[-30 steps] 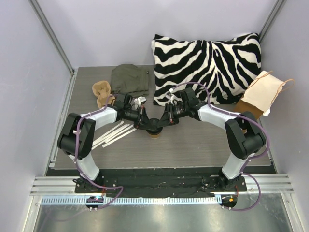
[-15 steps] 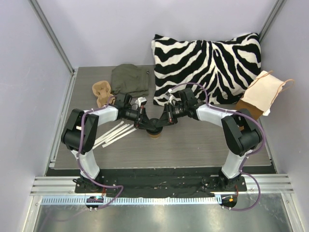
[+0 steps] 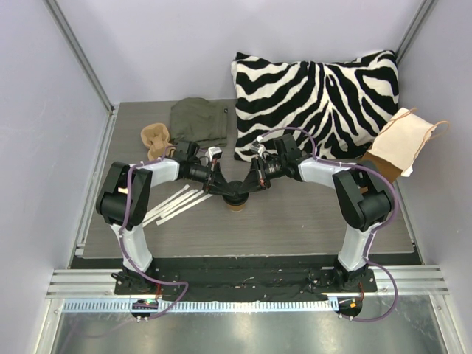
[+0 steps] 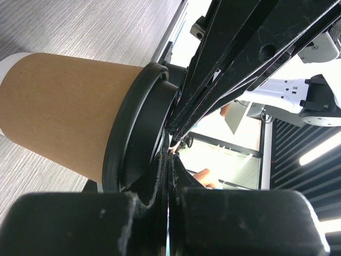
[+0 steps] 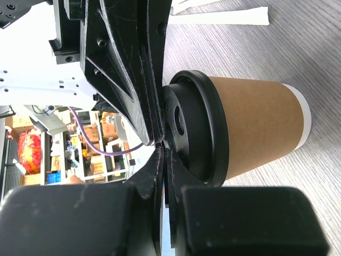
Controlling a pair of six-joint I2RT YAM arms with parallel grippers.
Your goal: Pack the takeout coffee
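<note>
The takeout coffee point(image 3: 236, 206), a tan-brown paper cup with a pale base band, stands upright at the table's middle with a black lid point(image 3: 236, 196) on it. My left gripper point(image 3: 226, 190) and right gripper point(image 3: 247, 189) meet over the lid from either side, both shut, tips resting against its top. The left wrist view shows the cup point(image 4: 64, 109), the lid point(image 4: 136, 130) and my shut left gripper point(image 4: 169, 152). The right wrist view shows the cup point(image 5: 256, 128), the lid point(image 5: 194, 128) and my shut right gripper point(image 5: 165, 152). Neither gripper holds anything.
A tan pulp cup carrier point(image 3: 155, 140) lies at the back left beside an olive cloth point(image 3: 198, 122). White paper strips point(image 3: 173, 203) lie left of the cup. A zebra-striped pillow point(image 3: 317, 92) and a beige bag point(image 3: 404, 140) fill the back right.
The right gripper's jaws have come together over the lid. Both arms' elbows have shifted slightly inward; the tips and the cup stay where they were.
</note>
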